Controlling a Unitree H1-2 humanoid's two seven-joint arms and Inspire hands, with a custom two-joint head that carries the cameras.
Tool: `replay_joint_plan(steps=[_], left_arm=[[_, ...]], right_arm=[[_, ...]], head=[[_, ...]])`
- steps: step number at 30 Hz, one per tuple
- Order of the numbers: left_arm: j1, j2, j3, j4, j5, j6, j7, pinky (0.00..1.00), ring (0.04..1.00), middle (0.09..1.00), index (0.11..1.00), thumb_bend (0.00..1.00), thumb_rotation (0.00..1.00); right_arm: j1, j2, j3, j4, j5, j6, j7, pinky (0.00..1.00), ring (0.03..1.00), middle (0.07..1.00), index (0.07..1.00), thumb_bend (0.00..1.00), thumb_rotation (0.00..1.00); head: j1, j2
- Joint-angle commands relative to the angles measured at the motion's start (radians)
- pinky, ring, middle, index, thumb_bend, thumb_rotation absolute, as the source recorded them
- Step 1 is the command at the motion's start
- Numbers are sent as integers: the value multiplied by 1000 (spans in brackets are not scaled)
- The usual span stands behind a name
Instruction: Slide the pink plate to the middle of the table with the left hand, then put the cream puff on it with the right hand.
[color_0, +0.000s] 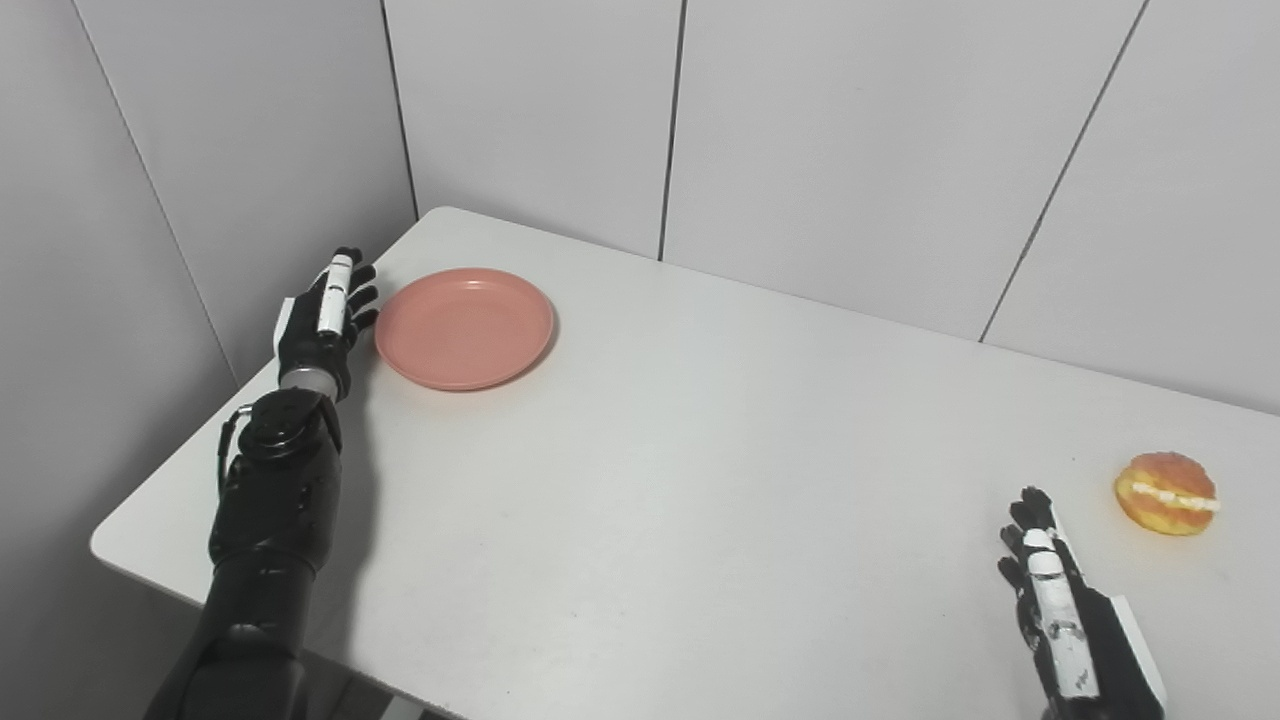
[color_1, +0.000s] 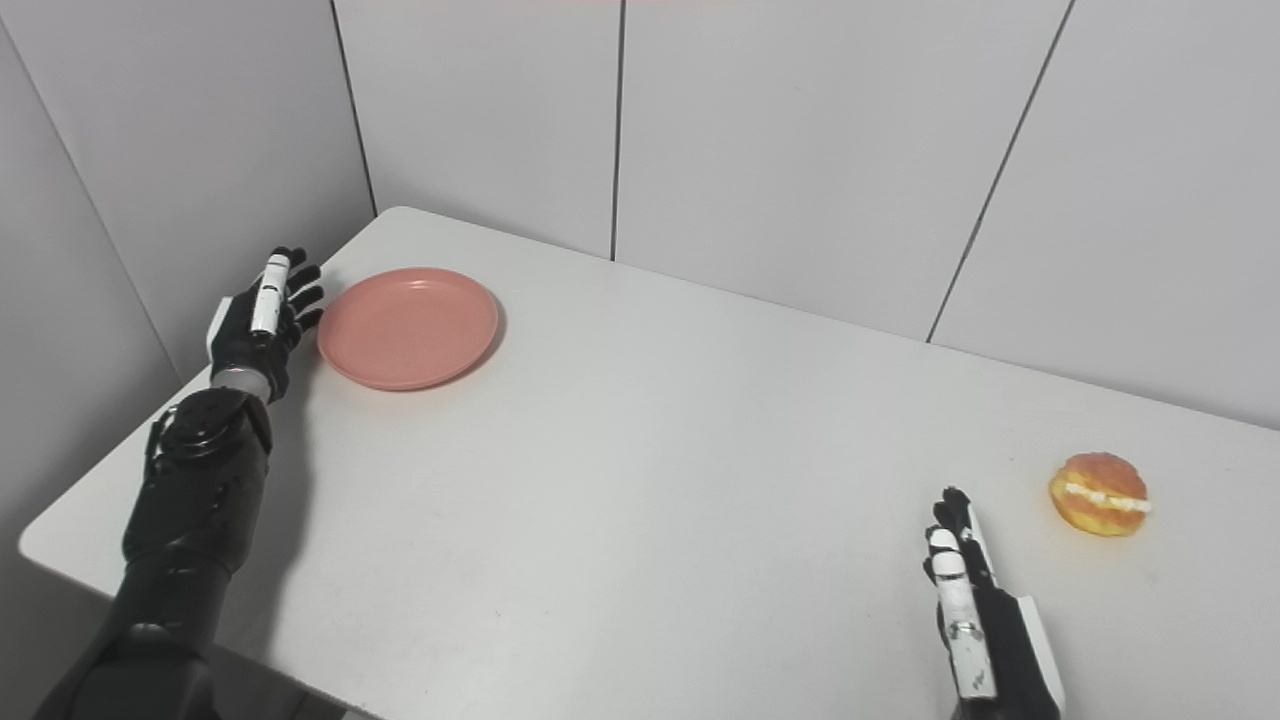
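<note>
Pink plate (color_0: 464, 327) far left on tabletop (color_0: 700, 450), just right of open left hand (color_0: 325, 325); cream puff (color_0: 1166, 493) near open right hand (color_0: 1065, 620)

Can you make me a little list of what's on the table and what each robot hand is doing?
table: white table, set in a corner of grey walls
pink plate: pink plate at the far left of the table, nothing on it
cream puff: cream puff at the far right, lying on the table
left hand: left hand open, just left of the plate's rim, holding nothing
right hand: right hand open, near the puff but apart from it
middle of table: bare
</note>
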Motion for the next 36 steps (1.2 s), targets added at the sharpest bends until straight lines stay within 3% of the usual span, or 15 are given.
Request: replay_joint_plan(steps=[1,5,10,23,32,36], left_arm=[[-63,37,1,15,-27,-11,-23,932,927,923,900,284,999],[-75,30,-7,39,-51,-12,-31,929,928,924,898,286,949],[-76,27,-30,48,-62,-12,-46,938,938,941,922,300,998],[-130,23,-62,183,-69,-45,-70,916,926,922,902,324,1000],[-117,0,-93,158,-109,-19,-130,905,918,923,907,344,1000],[-99,-33,-104,88,-124,14,-128,898,909,909,892,342,1000]], right_arm=[[-22,-1,-5,-32,8,-7,3,1000,1000,1000,1000,104,1000],[-21,0,-4,-36,3,-3,-1,1000,1000,1000,1000,111,1000],[-20,-3,-2,-37,1,-3,0,1000,1000,1000,1000,114,1000],[-22,-2,3,-27,-12,-20,-1,1000,1000,1000,1000,112,1000],[-21,-1,8,-33,-15,-18,-1,1000,1000,1000,1000,117,1000],[-23,-4,11,-32,-20,-19,1,1000,1000,1000,1000,129,1000]], head=[[-1,2],[-3,2],[-4,4],[-11,12],[-23,22],[-28,27]])
